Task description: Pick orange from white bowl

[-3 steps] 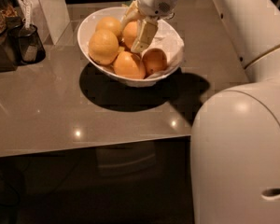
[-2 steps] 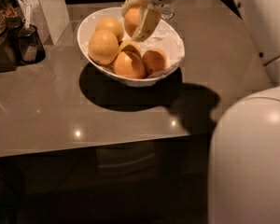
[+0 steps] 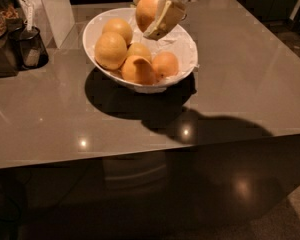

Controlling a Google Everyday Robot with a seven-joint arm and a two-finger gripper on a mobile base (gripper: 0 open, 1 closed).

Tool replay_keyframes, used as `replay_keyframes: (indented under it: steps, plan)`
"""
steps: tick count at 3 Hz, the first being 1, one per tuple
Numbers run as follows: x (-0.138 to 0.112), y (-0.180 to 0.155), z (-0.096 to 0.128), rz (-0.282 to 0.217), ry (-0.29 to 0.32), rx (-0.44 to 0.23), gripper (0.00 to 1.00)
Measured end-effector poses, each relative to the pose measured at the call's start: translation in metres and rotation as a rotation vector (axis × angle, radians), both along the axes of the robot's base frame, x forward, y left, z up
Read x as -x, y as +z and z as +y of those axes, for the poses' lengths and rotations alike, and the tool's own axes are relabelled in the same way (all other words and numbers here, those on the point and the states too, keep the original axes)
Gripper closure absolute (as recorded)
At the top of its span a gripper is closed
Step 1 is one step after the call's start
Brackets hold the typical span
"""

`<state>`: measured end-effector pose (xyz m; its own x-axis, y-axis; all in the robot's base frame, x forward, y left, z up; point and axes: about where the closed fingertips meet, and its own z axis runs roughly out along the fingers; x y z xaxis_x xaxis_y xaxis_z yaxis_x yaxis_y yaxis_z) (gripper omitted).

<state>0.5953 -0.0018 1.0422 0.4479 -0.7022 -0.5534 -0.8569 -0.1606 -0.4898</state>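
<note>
Dim, warm light falls on a wide, glossy grey-brown countertop [image 3: 240, 79], and we see small lamp reflections on its near part. Toward the back of it stands the large, deep, glossy white bowl [image 3: 157, 87], lined with crumpled white paper and casting a dark shadow toward us.

At the top edge of the camera view we find the robot's cream-coloured two-finger gripper [image 3: 150, 13], hanging over the bowl's far rim. Its jaws are clamped around a round, smooth, deep-orange orange [image 3: 145, 9]; one flat, pale finger [image 3: 162, 20] lies across the fruit's right side, angled down and to the left. We see the held orange above the bowl, apart from the fruit below.

Inside the bowl we count five more round orange fruits [image 3: 110, 50], packed close and touching one another, mostly toward the left and middle.

At the left edge of the counter sits a dark, see-through cup-like holder [image 3: 32, 48], with a white upright panel [image 3: 55, 9] just behind it. We cannot make out what lies at the far left corner.
</note>
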Motion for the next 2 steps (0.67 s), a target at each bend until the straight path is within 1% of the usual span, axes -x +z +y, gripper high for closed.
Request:
replay_keyframes:
  steps: [1, 2]
  plan:
    - [0.051, 0.027, 0.004, -0.048, -0.028, -0.147, 1.00]
    - [0.090, 0.031, -0.008, -0.072, -0.112, -0.240, 1.00]
